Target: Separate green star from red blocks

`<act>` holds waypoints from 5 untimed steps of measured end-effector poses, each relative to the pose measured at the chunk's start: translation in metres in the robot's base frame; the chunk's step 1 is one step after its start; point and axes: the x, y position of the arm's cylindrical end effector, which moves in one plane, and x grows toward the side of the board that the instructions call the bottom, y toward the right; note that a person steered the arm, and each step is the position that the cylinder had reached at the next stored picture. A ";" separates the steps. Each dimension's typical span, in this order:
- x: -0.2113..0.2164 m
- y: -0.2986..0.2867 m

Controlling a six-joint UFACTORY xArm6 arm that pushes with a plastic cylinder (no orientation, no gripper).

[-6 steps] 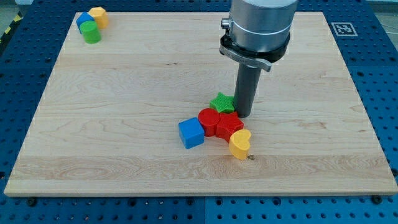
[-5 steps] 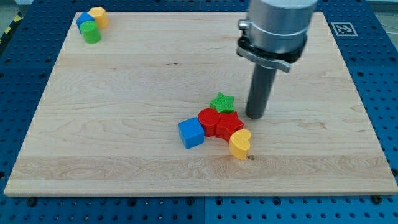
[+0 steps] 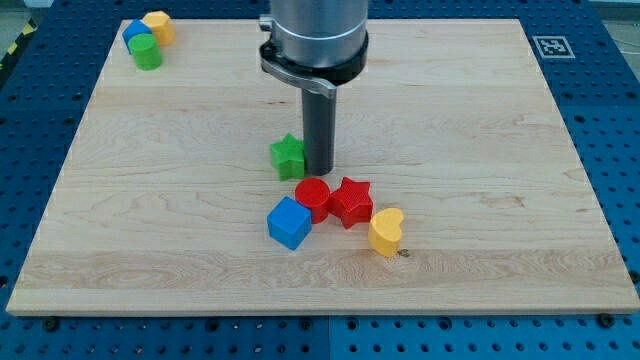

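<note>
The green star (image 3: 288,156) lies on the wooden board (image 3: 480,150) near the middle, a small gap above and to the left of the red blocks. My tip (image 3: 319,169) stands right against the star's right side. The red round block (image 3: 312,196) and the red star (image 3: 351,201) sit side by side just below, touching each other.
A blue cube (image 3: 290,222) touches the red round block on its lower left. A yellow heart (image 3: 386,232) lies at the red star's lower right. A blue (image 3: 135,33), a green (image 3: 148,52) and a yellow block (image 3: 158,25) cluster at the board's top left corner.
My tip has swung from the right of the cluster to the left, pushing the green star up and left off the red blocks. The red blocks and blue cube have shifted slightly left.
</note>
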 end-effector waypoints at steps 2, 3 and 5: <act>-0.007 -0.048; -0.008 -0.068; 0.006 -0.080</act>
